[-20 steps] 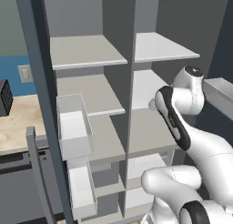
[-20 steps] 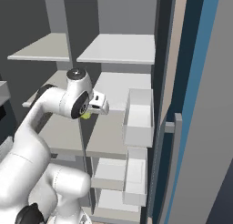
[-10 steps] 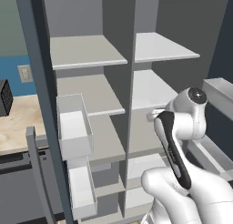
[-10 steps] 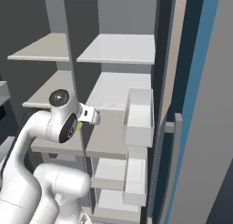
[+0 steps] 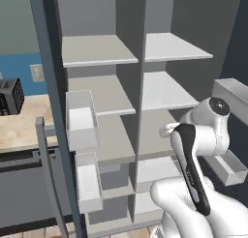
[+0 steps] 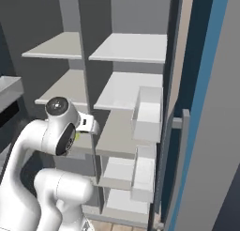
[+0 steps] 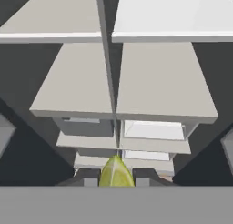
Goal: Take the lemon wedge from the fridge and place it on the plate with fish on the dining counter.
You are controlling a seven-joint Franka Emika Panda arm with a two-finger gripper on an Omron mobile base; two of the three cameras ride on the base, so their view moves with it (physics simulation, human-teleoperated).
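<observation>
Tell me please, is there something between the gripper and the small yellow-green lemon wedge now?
Nothing stands between them. In the hand view the small yellow-green lemon wedge sits between the gripper's two dark fingertips, shut on it, in front of the open dark grey fridge's light grey shelves.

Pulling back out of the fridge

I've drawn my gripper (image 7: 116, 181) away from the fridge (image 5: 140, 92) shelves, lower and nearer my base than a second ago, carrying the lemon wedge (image 7: 116, 173) out with me, clamped between my fingertips
</observation>
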